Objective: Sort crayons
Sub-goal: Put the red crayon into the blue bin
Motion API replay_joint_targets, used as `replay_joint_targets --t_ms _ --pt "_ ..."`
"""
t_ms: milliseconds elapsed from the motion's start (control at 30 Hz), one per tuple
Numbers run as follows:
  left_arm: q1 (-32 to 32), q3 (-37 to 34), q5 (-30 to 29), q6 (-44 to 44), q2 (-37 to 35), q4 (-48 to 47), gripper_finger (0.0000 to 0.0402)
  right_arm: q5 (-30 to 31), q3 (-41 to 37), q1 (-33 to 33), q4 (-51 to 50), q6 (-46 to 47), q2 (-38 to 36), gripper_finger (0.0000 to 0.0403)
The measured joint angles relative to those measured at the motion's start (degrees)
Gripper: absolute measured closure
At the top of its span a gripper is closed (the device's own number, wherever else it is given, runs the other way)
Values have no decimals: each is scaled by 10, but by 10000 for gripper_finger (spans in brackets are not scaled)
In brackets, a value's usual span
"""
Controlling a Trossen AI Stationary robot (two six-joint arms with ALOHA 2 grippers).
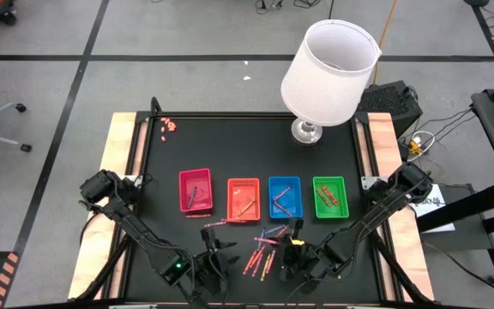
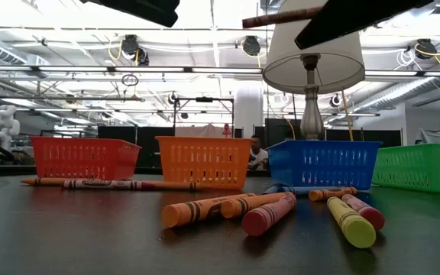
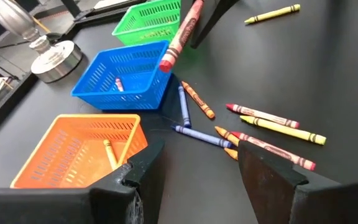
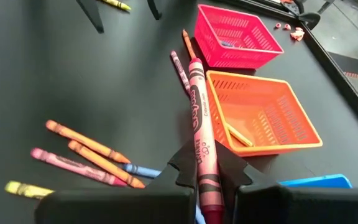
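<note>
Four trays stand in a row: pink (image 1: 195, 190), orange (image 1: 243, 197), blue (image 1: 285, 196) and green (image 1: 330, 196). Several loose crayons (image 1: 262, 255) lie flat on the black table in front of them, with more (image 3: 263, 121) showing in the left wrist view. My right gripper (image 4: 204, 168) is shut on a red crayon (image 4: 197, 118), raised above the table near the loose crayons. My left gripper (image 3: 197, 168) stands open and holds nothing, at the near edge left of the pile, facing the orange tray (image 3: 79, 149). My right gripper pinches the red crayon between its two fingers on the wrapped shaft near its back end (image 4: 205, 180). The crayon lies along the fingers and sticks out ahead of them. It is lifted clear of the table (image 2: 289, 15), slanting a little downward toward the trays.
A lamp with a white shade (image 1: 328, 73) and a metal foot (image 1: 307, 130) stands at the far right. Tiny pink bits (image 1: 168, 126) lie at the far left corner. Each tray has a crayon or two inside. Two long crayons (image 2: 105, 183) lie before the pink tray.
</note>
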Motion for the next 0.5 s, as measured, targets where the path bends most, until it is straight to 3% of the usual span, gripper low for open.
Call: replay_joint_targets --t_ms 300,500 --pt "1 0 2 2 0 -2 206 16 0 -1 -76 21 -2 394" --pt "1 0 2 2 0 -3 206 16 0 -1 -189 119 -41 394"
